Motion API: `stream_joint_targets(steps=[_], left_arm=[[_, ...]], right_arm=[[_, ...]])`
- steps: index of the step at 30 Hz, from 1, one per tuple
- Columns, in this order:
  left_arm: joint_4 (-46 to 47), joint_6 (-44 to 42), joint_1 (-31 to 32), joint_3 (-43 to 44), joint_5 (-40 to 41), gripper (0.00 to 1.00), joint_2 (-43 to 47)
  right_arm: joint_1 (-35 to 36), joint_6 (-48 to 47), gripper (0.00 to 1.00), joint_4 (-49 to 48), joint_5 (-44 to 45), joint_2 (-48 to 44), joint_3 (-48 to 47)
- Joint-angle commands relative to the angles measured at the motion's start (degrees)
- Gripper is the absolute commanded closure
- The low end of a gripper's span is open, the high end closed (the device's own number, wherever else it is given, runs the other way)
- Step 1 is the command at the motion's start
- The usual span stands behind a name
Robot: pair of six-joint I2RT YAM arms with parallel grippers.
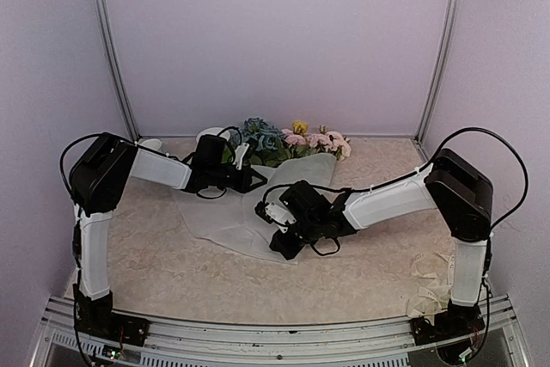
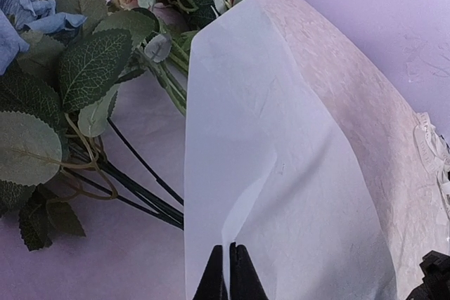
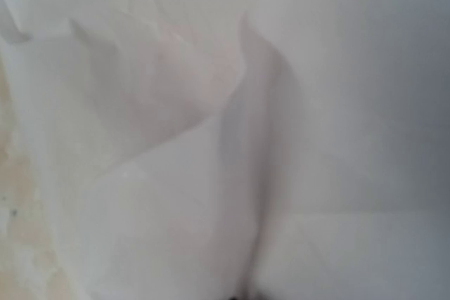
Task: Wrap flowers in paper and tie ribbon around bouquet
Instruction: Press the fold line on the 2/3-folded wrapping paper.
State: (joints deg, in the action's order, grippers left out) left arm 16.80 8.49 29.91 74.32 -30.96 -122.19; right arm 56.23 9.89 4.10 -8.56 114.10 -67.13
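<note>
While both arms reach in over the table, the paper lies spread at its middle as a wide translucent white sheet, and everything else is placed from it. At the paper's far edge lie the flowers, with blue, pink and yellow heads pointing away from the arms, and the leaves and thin green stalks resting on the sheet. The left gripper sits over the far left part of the paper, just beside the leaves. In the left wrist view its fingertips are pressed together on a raised flap of the sheet. That flap stands up in front of the stalks and hides their lower ends. The right gripper is over the near edge of the paper, nearer the arms than the left one and close to it. Its wrist view shows almost nothing but white sheet at very short range, with a soft pleat running up from the barely visible fingertips at the bottom edge. The jaws are closed, and the pleat appears to be pinched between them. Well off to the right of the paper, near the right arm's base, a pale crumpled band that looks like the ribbon lies on the table, apart from both grippers.
</note>
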Motion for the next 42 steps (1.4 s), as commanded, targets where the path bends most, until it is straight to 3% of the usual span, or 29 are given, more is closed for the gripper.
stream_joint_targets(steps=[1, 5, 7, 10, 13, 17, 20, 23, 29, 34, 42], left_arm=[[0.3, -0.7, -1.2, 1.7, 2.1, 1.00, -1.2], [1.0, 0.7, -2.7, 1.4, 2.9, 0.96, -1.2], [1.7, 0.9, -2.9, 1.1, 3.3, 0.73, -0.6], [2.8, 0.6, -2.9, -0.4, 5.2, 0.47, 1.9], [6.5, 0.3, -2.9, -5.5, 7.8, 0.39, 8.5], [10.2, -1.2, -2.0, -15.7, 9.1, 0.40, 19.8], [6.5, -3.5, 1.7, -21.5, 13.4, 0.55, 26.8], [3.2, -5.4, 8.0, -26.4, 14.9, 0.63, 30.3], [2.6, -3.0, 13.1, -32.2, 11.5, 0.72, 27.6], [-8.1, -7.8, 16.9, -26.7, 14.8, 0.72, 20.8], [-23.8, -7.9, 18.2, -20.5, 23.6, 0.75, 13.6]], right_arm=[[-0.1, -0.5, 0.97, 1.5, 0.0, 0.4, 1.0], [-0.1, -0.2, 0.97, 1.8, -0.9, 0.5, 2.6], [-0.1, -0.2, 0.97, 2.0, -1.0, 0.7, 3.0], [-0.2, -0.4, 0.97, 2.7, -0.9, 0.9, 2.9], [-0.3, -0.3, 0.97, 3.0, -2.2, 0.7, 2.4], [-1.2, 0.8, 0.97, 2.2, -5.7, -0.4, 2.3], [-2.7, 2.4, 0.96, 1.0, -8.9, -1.1, 2.6], [-4.1, 4.2, 0.96, -0.3, -13.9, -1.5, 2.7], [-6.0, 8.0, 0.96, -2.7, -20.5, -2.2, 3.0], [-6.3, 10.5, 0.96, -5.9, -24.0, -2.6, 3.6], [-7.2, 10.6, 0.96, -4.2, -22.4, -5.3, 4.0]])
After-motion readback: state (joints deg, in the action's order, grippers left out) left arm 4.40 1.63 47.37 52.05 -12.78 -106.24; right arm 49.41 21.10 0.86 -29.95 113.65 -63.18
